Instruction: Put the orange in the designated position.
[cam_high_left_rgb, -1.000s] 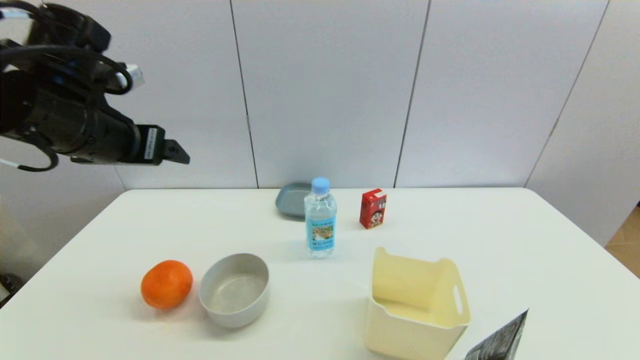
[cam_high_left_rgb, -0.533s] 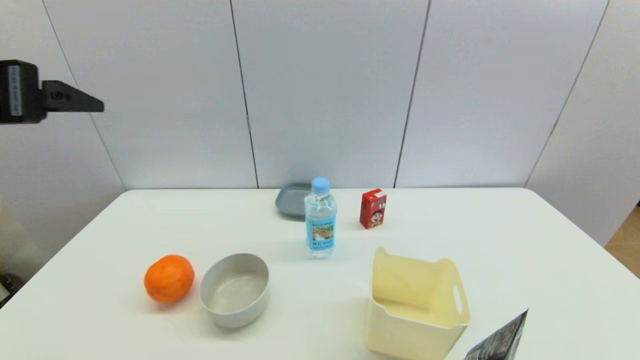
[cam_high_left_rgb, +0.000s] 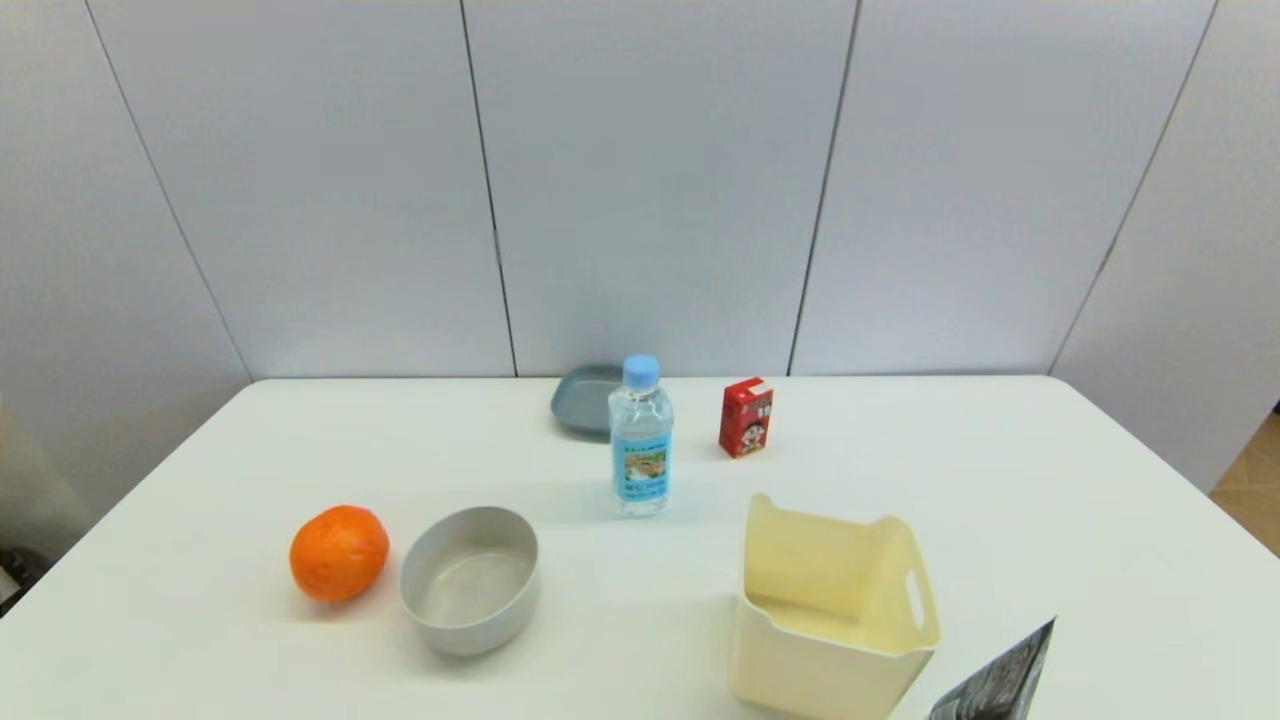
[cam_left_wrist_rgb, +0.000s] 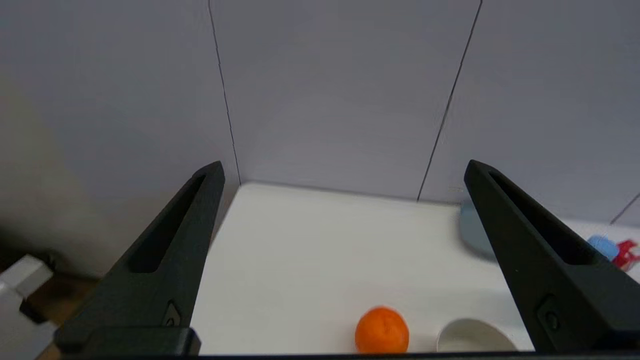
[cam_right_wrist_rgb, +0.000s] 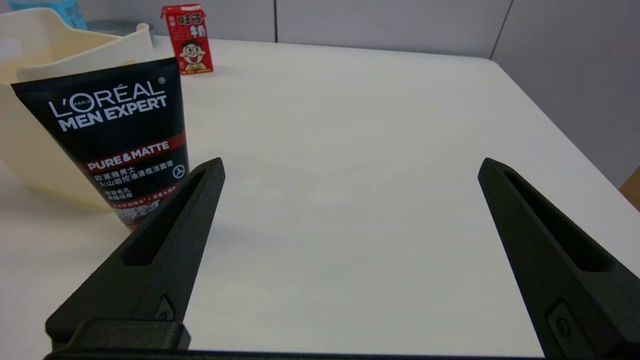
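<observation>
Orange (cam_high_left_rgb: 339, 552) alone on table, just beside grey bowl (cam_high_left_rgb: 469, 578), free of any grip; looks already placed. Left gripper (cam_left_wrist_rgb: 342, 172) high above orange, fingers spread wide, empty. Right gripper (cam_right_wrist_rgb: 350, 167) low beside black tube (cam_right_wrist_rgb: 117, 140), also wide apart, idle.

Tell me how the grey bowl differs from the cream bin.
The grey bowl is round, low and smaller; the cream bin is squarish, taller and larger. The bowl has a plain rim; the bin has a handle slot in its wall. Both stand upright and empty on the table.
</observation>
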